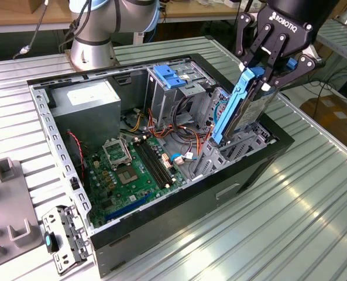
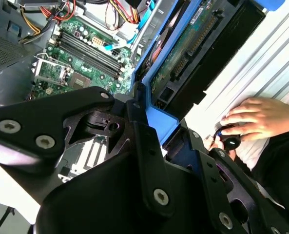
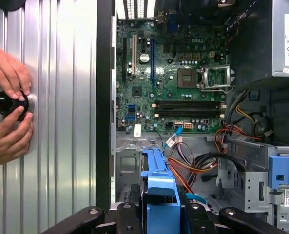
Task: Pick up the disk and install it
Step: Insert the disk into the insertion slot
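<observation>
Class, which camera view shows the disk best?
The exterior view: nearly the whole disk, tilted, in the pincer. The second wrist view shows its circuit-board side; the first wrist view, its blue rail's end.

Open computer case — motherboard, power supply

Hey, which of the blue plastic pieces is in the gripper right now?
The blue-railed disk, held tilted by the gripper; the ridged blue latch sits apart on the drive cage.
</observation>
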{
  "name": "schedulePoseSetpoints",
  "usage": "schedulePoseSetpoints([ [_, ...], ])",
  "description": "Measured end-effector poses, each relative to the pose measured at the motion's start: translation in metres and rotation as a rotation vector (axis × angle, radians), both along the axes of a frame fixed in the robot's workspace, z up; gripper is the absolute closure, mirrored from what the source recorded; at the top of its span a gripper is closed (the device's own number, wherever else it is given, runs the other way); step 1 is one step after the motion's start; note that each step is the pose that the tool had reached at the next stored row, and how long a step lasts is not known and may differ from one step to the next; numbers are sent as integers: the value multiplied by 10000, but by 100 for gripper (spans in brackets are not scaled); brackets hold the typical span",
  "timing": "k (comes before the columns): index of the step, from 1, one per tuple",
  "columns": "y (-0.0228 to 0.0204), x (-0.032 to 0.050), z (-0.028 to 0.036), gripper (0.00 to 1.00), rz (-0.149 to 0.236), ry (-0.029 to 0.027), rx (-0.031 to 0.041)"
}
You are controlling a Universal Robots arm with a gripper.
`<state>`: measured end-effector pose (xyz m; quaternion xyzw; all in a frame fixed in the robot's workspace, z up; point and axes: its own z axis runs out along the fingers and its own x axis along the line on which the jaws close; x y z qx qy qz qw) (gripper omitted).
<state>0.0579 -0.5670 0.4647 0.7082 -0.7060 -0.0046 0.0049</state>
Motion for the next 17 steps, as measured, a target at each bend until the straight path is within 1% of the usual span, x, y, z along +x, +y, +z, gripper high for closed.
schedulePoseSetpoints([
  [3, 41, 11, -41, 63, -1, -1, 0],
  [4, 44, 21, -57, 63, 0, -1, 3],
  [7, 45, 51, -87, 63, -1, -1, 0],
  [17, 44, 51, -171, 63, 13, -1, 1],
])
